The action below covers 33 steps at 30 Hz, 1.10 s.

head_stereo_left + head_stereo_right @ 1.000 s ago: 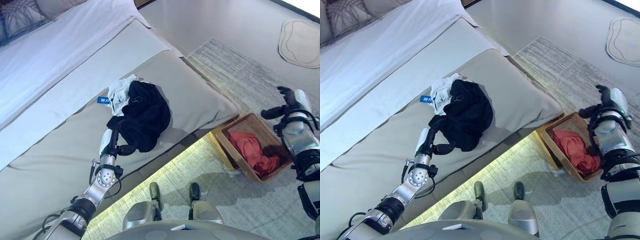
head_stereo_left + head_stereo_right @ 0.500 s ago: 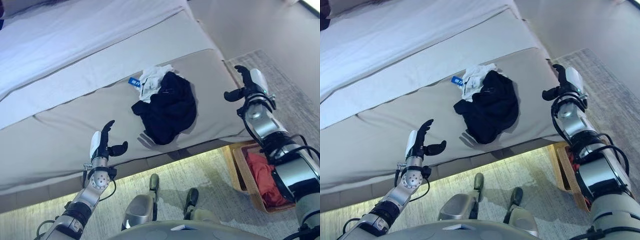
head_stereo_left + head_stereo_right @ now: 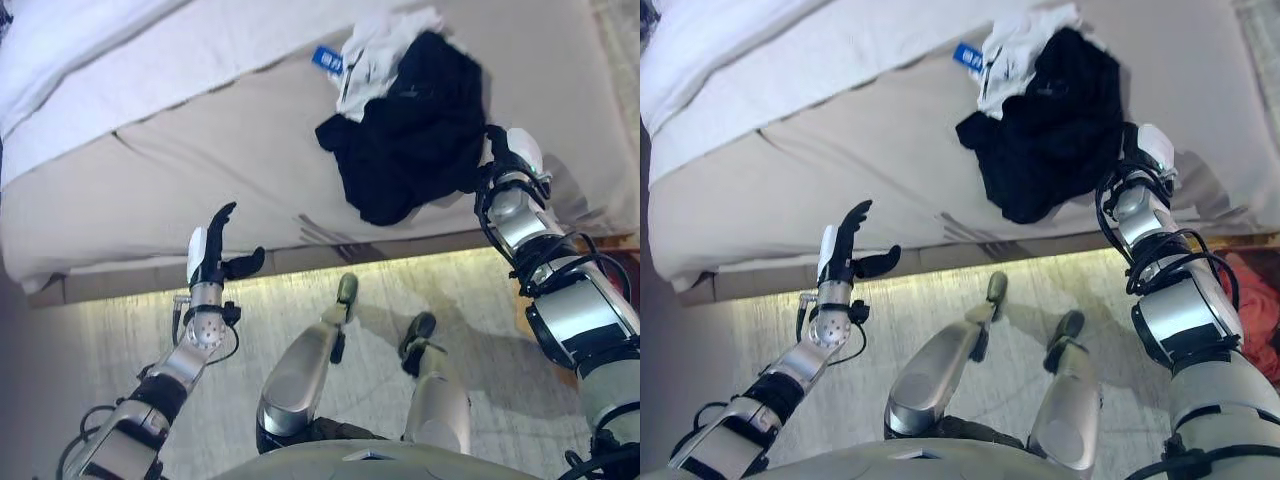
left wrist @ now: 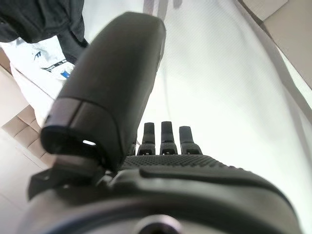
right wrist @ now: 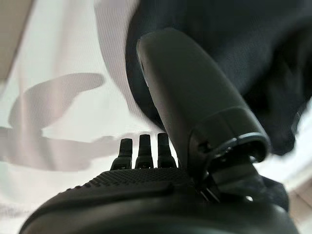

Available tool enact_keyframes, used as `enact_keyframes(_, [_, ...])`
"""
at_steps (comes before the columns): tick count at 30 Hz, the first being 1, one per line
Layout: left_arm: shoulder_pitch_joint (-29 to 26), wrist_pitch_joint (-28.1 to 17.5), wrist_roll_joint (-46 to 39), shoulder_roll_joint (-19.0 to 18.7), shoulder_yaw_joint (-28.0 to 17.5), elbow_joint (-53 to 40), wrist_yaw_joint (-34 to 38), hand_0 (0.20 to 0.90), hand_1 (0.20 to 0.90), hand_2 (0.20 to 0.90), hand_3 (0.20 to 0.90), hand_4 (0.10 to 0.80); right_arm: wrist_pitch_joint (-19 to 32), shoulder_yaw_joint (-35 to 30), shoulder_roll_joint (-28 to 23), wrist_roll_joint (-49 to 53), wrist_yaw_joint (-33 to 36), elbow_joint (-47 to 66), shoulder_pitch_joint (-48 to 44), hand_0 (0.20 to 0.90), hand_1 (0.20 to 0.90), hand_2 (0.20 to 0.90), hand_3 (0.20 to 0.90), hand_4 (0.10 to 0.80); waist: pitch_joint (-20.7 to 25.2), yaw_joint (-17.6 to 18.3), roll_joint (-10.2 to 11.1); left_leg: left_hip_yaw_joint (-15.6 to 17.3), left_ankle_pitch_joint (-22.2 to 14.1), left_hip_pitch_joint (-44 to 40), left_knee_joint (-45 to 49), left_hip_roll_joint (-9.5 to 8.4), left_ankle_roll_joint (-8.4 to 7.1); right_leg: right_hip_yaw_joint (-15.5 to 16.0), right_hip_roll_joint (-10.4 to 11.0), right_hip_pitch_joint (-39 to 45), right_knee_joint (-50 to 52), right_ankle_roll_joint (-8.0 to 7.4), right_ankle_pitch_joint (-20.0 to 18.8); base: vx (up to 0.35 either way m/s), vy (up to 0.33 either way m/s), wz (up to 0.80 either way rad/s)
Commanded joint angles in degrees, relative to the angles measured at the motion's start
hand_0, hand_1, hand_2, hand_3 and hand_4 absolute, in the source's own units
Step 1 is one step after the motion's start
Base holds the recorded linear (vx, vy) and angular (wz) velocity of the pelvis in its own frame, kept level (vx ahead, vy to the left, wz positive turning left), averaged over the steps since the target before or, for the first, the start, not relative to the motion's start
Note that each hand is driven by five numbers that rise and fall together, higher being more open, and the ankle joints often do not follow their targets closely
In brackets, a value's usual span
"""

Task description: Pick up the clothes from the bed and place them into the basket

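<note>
A black garment lies bunched on the beige bed, partly on top of a white garment with a blue tag. My right hand is at the black garment's right edge, fingers straight and holding nothing; its wrist view shows the fingers just short of the black cloth. My left hand is open and empty, raised in front of the bed's near edge, well left of the clothes. Its wrist view shows the black garment and the white one beyond the thumb.
A red cloth shows at the far right edge, below the bed. A lit strip runs along the bed's base above the pale rug. White bedding covers the far side of the bed.
The camera has swung towards the bed. My right hand has moved from above the basket to the black garment's right edge. My left hand has drawn back from the garment off the bed's edge.
</note>
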<state>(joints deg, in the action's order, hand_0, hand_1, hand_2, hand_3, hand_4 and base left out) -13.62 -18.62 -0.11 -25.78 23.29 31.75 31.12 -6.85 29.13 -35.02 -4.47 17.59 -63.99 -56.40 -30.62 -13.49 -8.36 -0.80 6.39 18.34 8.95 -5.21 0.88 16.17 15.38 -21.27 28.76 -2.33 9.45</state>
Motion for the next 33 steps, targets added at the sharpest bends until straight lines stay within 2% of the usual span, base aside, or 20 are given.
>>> enact_keyframes(1, [0.39, -3.36, -1.27, -2.68, -0.86, -7.51, 4.16, 0.900, 0.900, 0.900, 0.900, 0.800, 0.63, 3.72, -4.22, -0.27, 3.62, 3.08, -8.65, 0.900, 0.900, 0.900, 0.900, 0.800, 0.83, 0.05, 0.69, 0.39, -13.64, 5.21, 15.31, 1.87, 0.63, -0.17, 0.62, -0.23, 2.92, 1.24, 0.94, -0.020, 0.038, 0.05])
enact_keyframes(10, [1.86, -1.93, -2.47, -2.93, 0.63, -10.32, 5.64, 0.900, 0.900, 0.900, 0.900, 0.800, 0.64, 4.34, -4.25, 1.62, 1.86, -0.72, -13.07, 0.900, 0.900, 0.900, 0.900, 0.800, 0.83, -1.18, -1.80, 1.01, -18.44, 18.46, 28.18, -0.11, 2.87, -2.73, 1.51, -13.57, 16.88, 2.57, 4.64, -0.015, 0.045, 0.04])
enact_keyframes(16, [3.20, -1.51, -2.68, -3.24, 0.59, -11.54, 4.80, 0.900, 0.900, 0.900, 0.900, 0.800, 1.55, 5.12, -3.77, 3.56, 2.08, 0.77, -14.95, 0.900, 0.900, 0.900, 0.900, 0.800, 0.83, -1.77, -2.38, 0.90, -20.11, 21.48, 32.67, -0.70, 3.41, -3.56, 1.49, -16.47, 20.65, 3.03, 6.23, 0.005, 0.008, 0.03])
enact_keyframes(21, [3.93, -1.68, -2.69, -3.52, 0.61, -11.43, 4.36, 0.900, 0.900, 0.900, 0.900, 0.800, 4.83, 4.77, -2.75, 5.73, 2.47, 2.28, -16.05, 0.900, 0.900, 0.900, 0.900, 0.800, 0.83, -2.28, -2.30, 0.52, -21.07, 21.85, 34.64, -0.76, 3.58, -3.57, 1.74, -16.57, 22.23, 3.26, 7.09, 0.001, 0.000, 0.01])
enact_keyframes(22, [4.06, -1.72, -2.70, -3.67, 0.62, -11.53, 4.34, 0.900, 0.900, 0.900, 0.900, 0.800, 5.38, 4.60, -2.66, 6.66, 2.61, 2.60, -16.29, 0.862, 0.862, 0.862, 0.856, 0.756, 0.83, -2.37, -2.30, 0.47, -21.13, 21.86, 34.83, -0.75, 3.58, -3.53, 1.76, -16.53, 22.45, 3.31, 7.18, 0.000, 0.000, 0.00])
enact_keyframes(23, [4.15, -1.64, -2.75, -3.81, 0.68, -11.67, 4.30, 0.900, 0.900, 0.900, 0.900, 0.800, 5.84, 4.28, -2.42, 7.47, 3.05, 3.14, -16.44, 0.862, 0.862, 0.862, 0.856, 0.756, 0.83, -2.45, -2.32, 0.43, -21.13, 21.72, 34.78, -0.80, 3.63, -3.53, 1.75, -16.40, 22.51, 3.36, 7.24, 0.000, 0.000, 0.00])
enact_keyframes(24, [4.24, -1.63, -2.80, -3.93, 0.74, -11.70, 4.25, 0.900, 0.900, 0.900, 0.900, 0.800, 6.58, 4.04, -2.34, 8.12, 3.33, 3.45, -16.57, 0.759, 0.759, 0.759, 0.735, 0.635, 0.83, -2.49, -2.33, 0.40, -21.11, 21.56, 34.72, -0.84, 3.62, -3.53, 1.73, -16.21, 22.49, 3.37, 7.27, 0.000, 0.000, 0.00])
enact_keyframes(25, [4.37, -1.82, -2.97, -4.27, 0.81, -11.59, 4.07, 0.900, 0.900, 0.900, 0.900, 0.800, 7.76, 3.53, -2.38, 9.40, 3.41, 4.01, -16.95, 0.596, 0.596, 0.596, 0.546, 0.446, 0.83, -2.59, -2.33, 0.34, -21.09, 21.27, 34.71, -0.93, 3.57, -3.47, 1.75, -15.85, 22.49, 3.36, 7.30, 0.000, -0.017, 0.04])
enact_keyframes(26, [4.49, -2.04, -2.83, -4.35, 0.84, -11.44, 4.01, 0.900, 0.900, 0.900, 0.900, 0.800, 8.44, 3.04, -2.36, 9.65, 3.89, 4.32, -17.22, 0.493, 0.493, 0.493, 0.425, 0.325, 0.83, -2.67, -2.34, 0.26, -21.09, 21.04, 34.63, -0.98, 3.56, -3.39, 1.83, -15.62, 22.50, 3.36, 7.32, 0.000, -0.019, 0.05])
enact_keyframes(27, [4.65, -2.18, -2.93, -4.53, 0.86, -11.37, 3.89, 0.900, 0.900, 0.900, 0.900, 0.800, 9.03, 2.67, -2.28, 10.50, 4.04, 4.49, -17.43, 0.300, 0.300, 0.300, 0.200, 0.100, 0.83, -2.77, -2.38, 0.15, -21.04, 20.81, 34.64, -1.02, 3.52, -3.35, 1.94, -15.39, 22.59, 3.35, 7.27, 0.003, -0.016, 0.07])
enact_keyframes(33, [5.39, -2.88, -3.68, -5.63, 0.32, -10.44, 3.43, 0.900, 0.900, 0.900, 0.900, 0.800, 10.10, 0.74, -2.42, 12.22, 6.97, 5.84, -18.85, 0.300, 0.300, 0.300, 0.200, 0.100, 0.83, -3.02, -2.08, -0.03, -21.00, 18.01, 33.93, -0.85, 3.35, -2.87, 2.51, -12.44, 22.01, 3.34, 7.23, 0.002, -0.003, 0.02])
